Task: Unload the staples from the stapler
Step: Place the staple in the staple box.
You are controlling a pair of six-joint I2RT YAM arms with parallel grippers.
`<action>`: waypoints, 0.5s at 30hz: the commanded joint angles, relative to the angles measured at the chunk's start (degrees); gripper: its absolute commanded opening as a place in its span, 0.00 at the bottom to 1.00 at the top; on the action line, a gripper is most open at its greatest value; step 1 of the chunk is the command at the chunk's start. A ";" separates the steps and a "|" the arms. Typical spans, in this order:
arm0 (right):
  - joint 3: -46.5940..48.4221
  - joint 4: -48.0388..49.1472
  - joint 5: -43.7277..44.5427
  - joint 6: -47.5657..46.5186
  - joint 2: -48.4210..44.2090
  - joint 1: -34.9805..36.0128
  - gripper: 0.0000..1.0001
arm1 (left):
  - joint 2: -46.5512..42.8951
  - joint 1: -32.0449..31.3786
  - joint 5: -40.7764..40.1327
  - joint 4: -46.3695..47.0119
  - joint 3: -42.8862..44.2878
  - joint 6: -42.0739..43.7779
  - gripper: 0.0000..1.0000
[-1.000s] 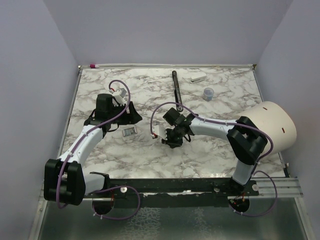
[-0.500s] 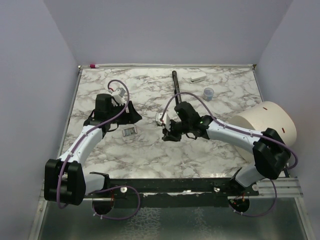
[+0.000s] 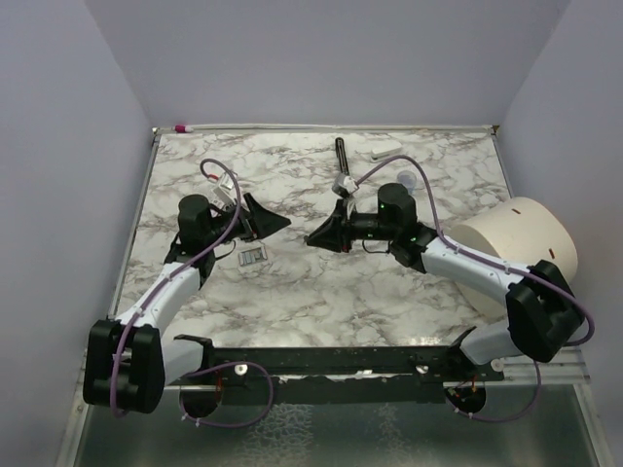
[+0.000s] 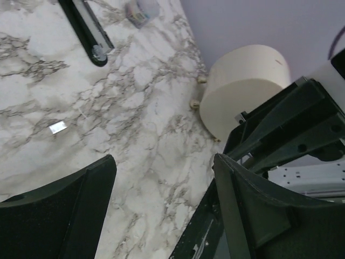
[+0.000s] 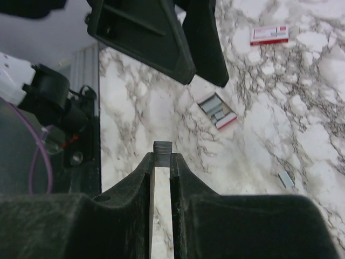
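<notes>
Marbled white-grey table (image 3: 292, 292). Near far edge: black stapler (image 3: 342, 159) lying flat, white block (image 3: 386, 149) just beside, bluish cup (image 4: 141, 8) nearby. Open staple box (image 3: 252, 256) left of centre. 1 loose strip of staples (image 4: 57, 127) (tiny, silver). Cream cylinder (image 3: 521, 238) at right edge.
</notes>
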 commanded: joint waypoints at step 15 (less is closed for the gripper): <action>-3.28 32.95 -9.21 29.93 1.61 -2.00 0.11 | 4.12 -2.66 10.35 65.30 -10.23 -34.49 0.76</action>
